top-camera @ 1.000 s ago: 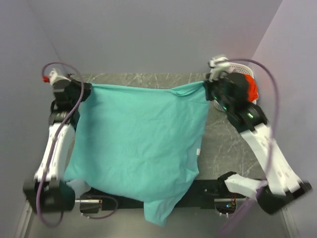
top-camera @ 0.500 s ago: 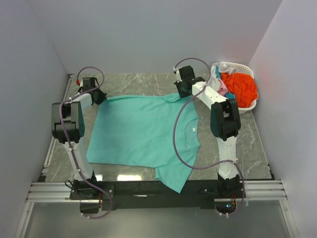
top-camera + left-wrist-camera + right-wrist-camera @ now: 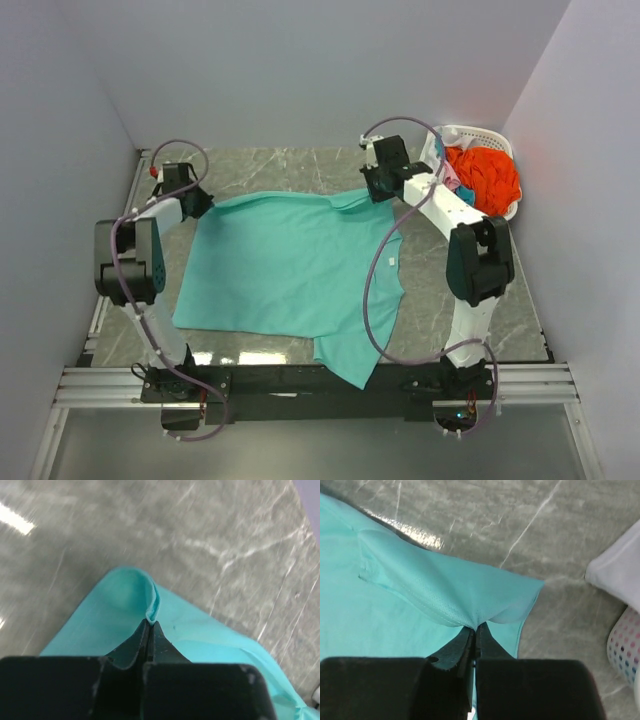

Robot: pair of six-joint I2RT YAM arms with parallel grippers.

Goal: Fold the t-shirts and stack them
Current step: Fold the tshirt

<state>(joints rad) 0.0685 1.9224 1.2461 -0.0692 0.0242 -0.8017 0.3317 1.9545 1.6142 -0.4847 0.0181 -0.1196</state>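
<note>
We hold the teal t-shirt point(image 3: 290, 270) by its far edge, the left pincer point(image 3: 150, 626) and right pincer point(image 3: 476, 627) each clamped on a pinch of cloth. It lies spread mid-worktop point(image 3: 290, 165), one sleeve over the near edge. It looks light and limp, best gripped at corners. A second ago it hung lifted; now it is down.

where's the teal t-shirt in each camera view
top external: teal t-shirt spread mid-frame.
left wrist: teal t-shirt lower centre, fold pinched by left gripper.
right wrist: teal t-shirt left and centre, edge pinched by right gripper.
shared landmark: grey marbled table.
</note>
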